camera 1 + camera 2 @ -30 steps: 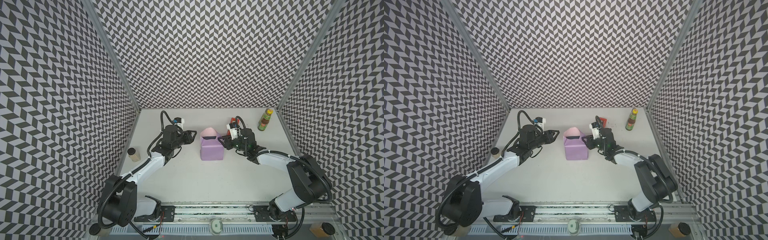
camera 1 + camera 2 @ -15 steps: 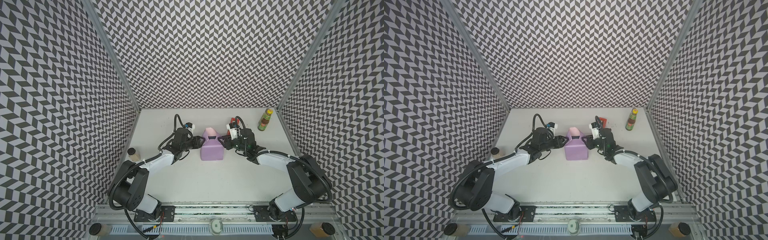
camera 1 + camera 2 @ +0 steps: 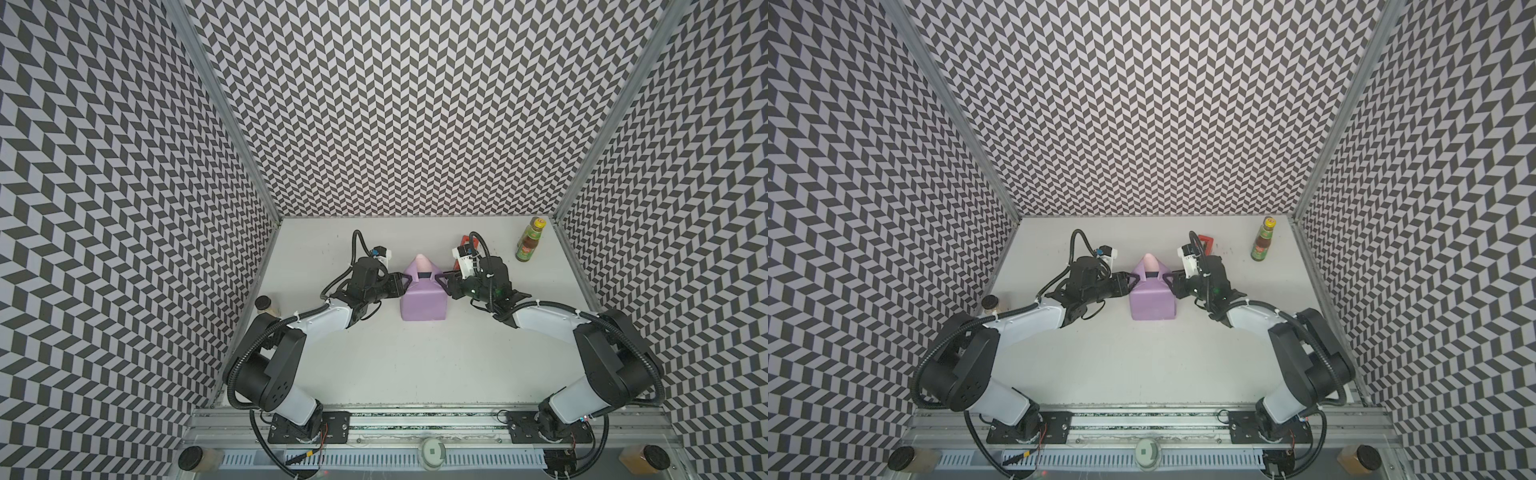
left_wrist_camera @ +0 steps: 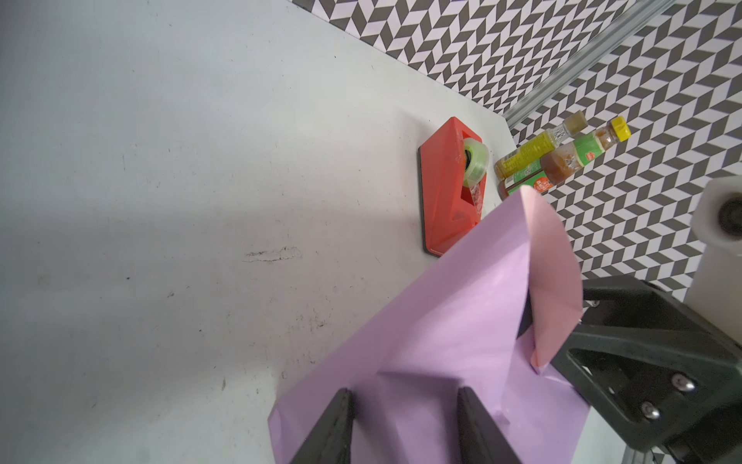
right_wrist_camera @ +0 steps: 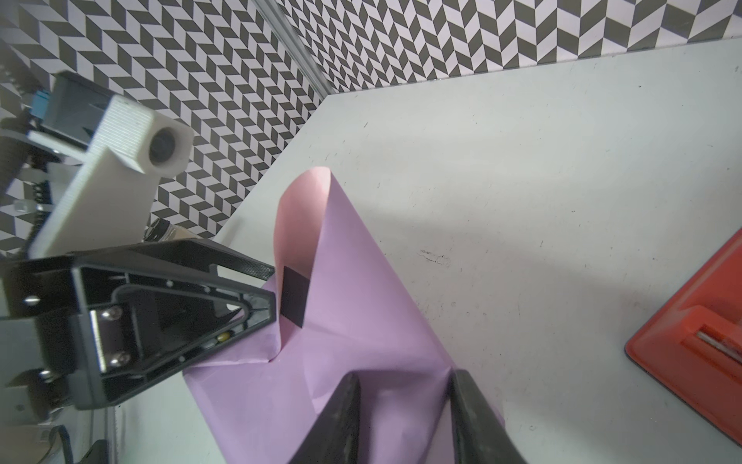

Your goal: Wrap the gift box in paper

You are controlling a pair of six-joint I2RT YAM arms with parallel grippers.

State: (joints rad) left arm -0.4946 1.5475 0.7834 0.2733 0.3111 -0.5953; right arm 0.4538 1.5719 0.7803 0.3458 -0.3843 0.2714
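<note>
Item: the gift box [image 5: 293, 297], dark navy, at the middle of the counter [image 3: 415, 374]; nearly all of it is under the paper [image 3: 422, 307], lilac face out; only a dark patch shows at the open end, which faces up; a pink flap [image 3: 422, 262] stands upright there.

Left pincer [image 3: 405, 283]: at 9 o'clock of that open end; jaws parted, tips pressed against the side fold, nothing pinched between them.

Right pincer [image 3: 444, 283]: at 3 o'clock, likewise parted and pushing the opposite fold inward.

Handling, as I judge it: the sheet is thin, light and springy, takes a crease but will tear or slide if dragged; the box looks stiff and light, so uneven pressure may shove it; best hold is at the folded side corners, then the pink flap by its tip.

Also present: red tape dispenser [image 4: 441, 189] at 1 o'clock; sauce bottle [image 3: 528, 241] at 2 o'clock.
</note>
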